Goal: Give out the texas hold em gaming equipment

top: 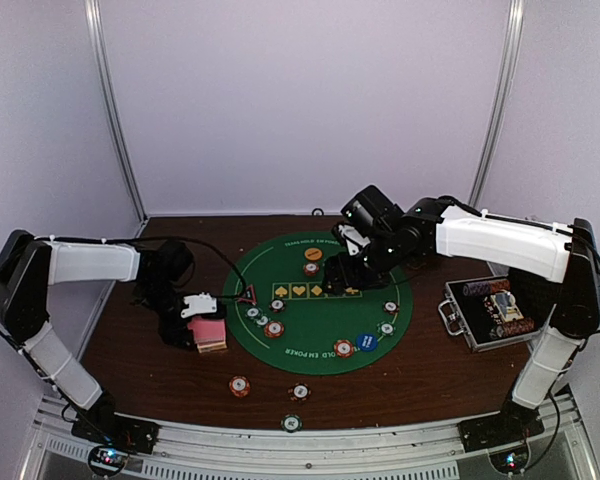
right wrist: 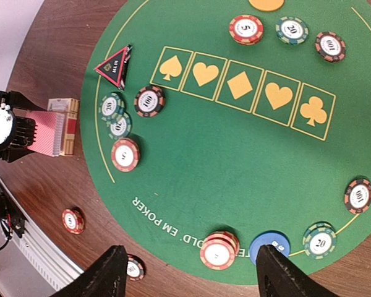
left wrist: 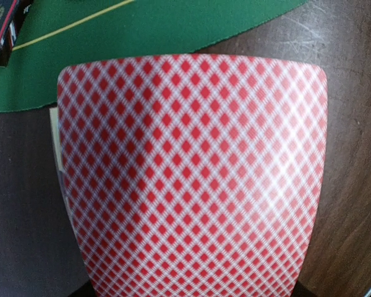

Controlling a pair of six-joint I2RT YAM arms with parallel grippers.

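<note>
left fingers (right wrist: 23, 133): pinching one pink-backed playing card (left wrist: 191, 179). In the left wrist view the bowed card covers the middle of the frame and hides all but dark bits of the fingers at the bottom edge.
deck (top: 213, 343): on the tabletop (top: 150, 350) just off the green poker mat (top: 320, 325) at 8 o'clock, under the held card. Whether card and deck touch cannot be told, and only a sliver of the deck's edge shows past the card.
right fingers (right wrist: 111, 272): spread wide with nothing between them, above the mat. Only their ends show at the bottom of the right wrist view.
triangle marker (top: 245, 293): on the mat's 9 o'clock rim, cropped in the left wrist view.
chip cluster (top: 273, 329): two green, one dark and one orange-red, inside the rim at 8 o'clock.
chip row (right wrist: 246, 29): orange-red, green and dark, at 12 o'clock. The right arm covers most of it from above.
orange disc (top: 313, 254): at 12 o'clock, cut off in the right wrist view.
blue disc (top: 367, 341): at 5 o'clock beside an orange-red stack (top: 344, 348), partly behind a right finger.
loose chips (top: 239, 385): three off the mat toward 6 to 7 o'clock. The nearest one's colour is unclear.
case (top: 485, 312): open, well off the mat at 3 o'clock, its contents blurred.
</note>
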